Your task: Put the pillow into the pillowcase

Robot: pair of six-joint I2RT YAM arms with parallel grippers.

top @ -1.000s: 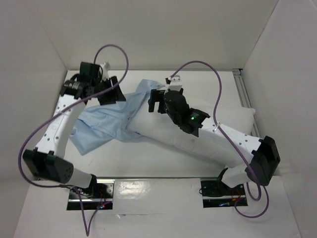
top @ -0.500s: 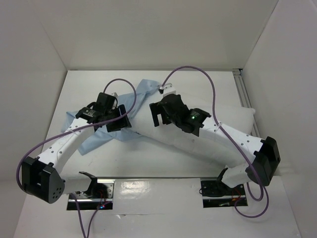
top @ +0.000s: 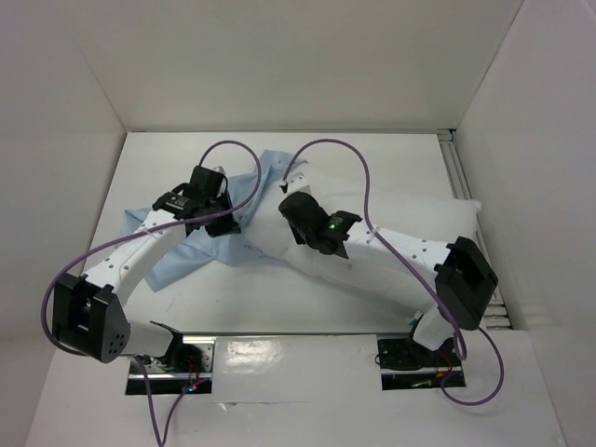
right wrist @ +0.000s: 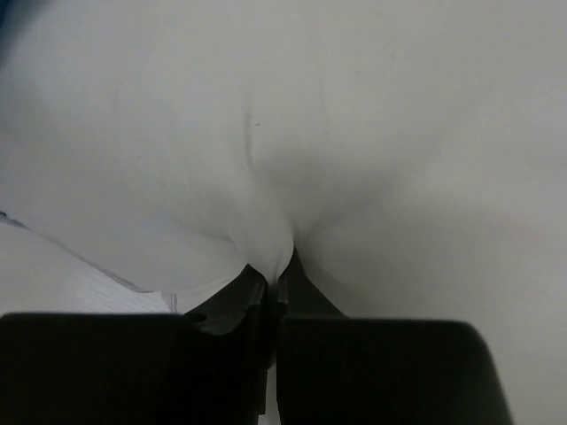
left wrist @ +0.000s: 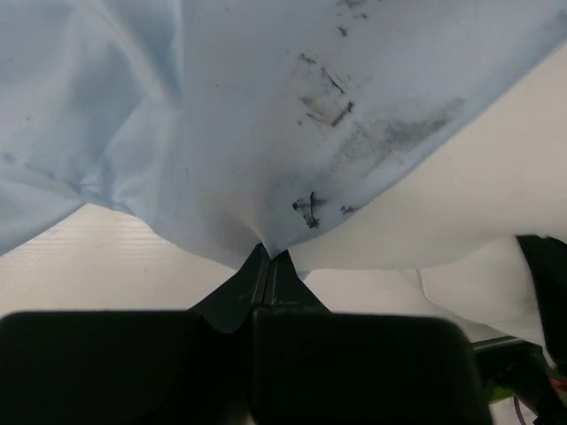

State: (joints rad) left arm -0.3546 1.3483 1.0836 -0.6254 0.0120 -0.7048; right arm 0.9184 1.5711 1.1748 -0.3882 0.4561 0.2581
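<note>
The plump white pillow point(top: 410, 219) lies across the right half of the table, its left end on the light blue pillowcase point(top: 182, 261). My left gripper point(top: 230, 223) is shut on a pinch of the pillowcase point(left wrist: 221, 115) at its edge beside the pillow point(left wrist: 443, 195); in the left wrist view its jaws point(left wrist: 268, 258) meet with blue cloth drawn between the tips. My right gripper point(top: 289, 212) is at the pillow's left end. It point(right wrist: 282, 273) is shut on a fold of the pillow point(right wrist: 354, 133), whose white fabric puckers into the tips.
White walls enclose the table on the left, back and right. A metal rail point(top: 458, 168) runs along the right edge. Purple cables point(top: 345, 154) loop above both arms. The arm bases point(top: 410, 354) stand at the near edge.
Both grippers have shut, the left on the pillowcase's edge, the right on the pillow's cover. The left arm swung in from the back left toward the pillow; the right gripper came down.
</note>
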